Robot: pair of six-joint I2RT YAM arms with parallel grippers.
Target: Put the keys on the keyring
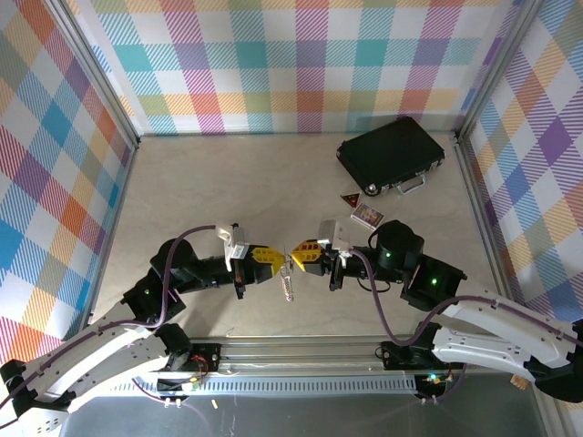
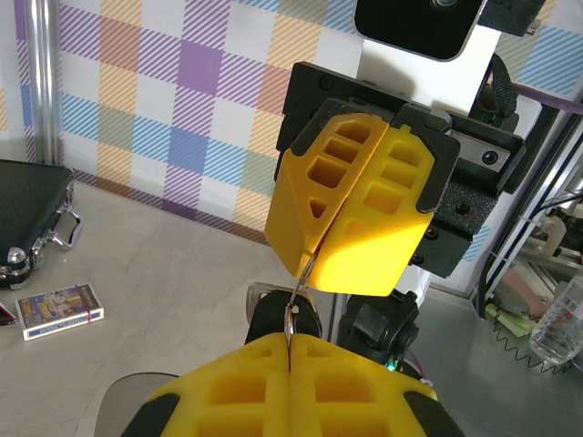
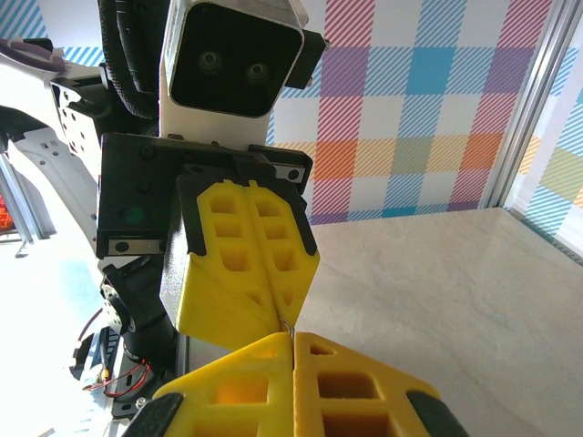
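Left gripper point(image 2: 290, 344) nearest, clamped tight on thin keyring point(image 2: 292, 316), tip to tip with right gripper point(image 2: 306, 262), likewise clamped on it. Bare table point(image 1: 209, 182), open room left and far. Black case point(image 1: 390, 153) near far right corner, card box point(image 1: 367, 215) beside. Keys point(image 1: 287, 286) under fingertip gap.

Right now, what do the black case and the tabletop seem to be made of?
The case looks like matte black hard plastic or leatherette, with a shiny metal handle. The tabletop is pale, smooth, marble-veined, perhaps laminate.
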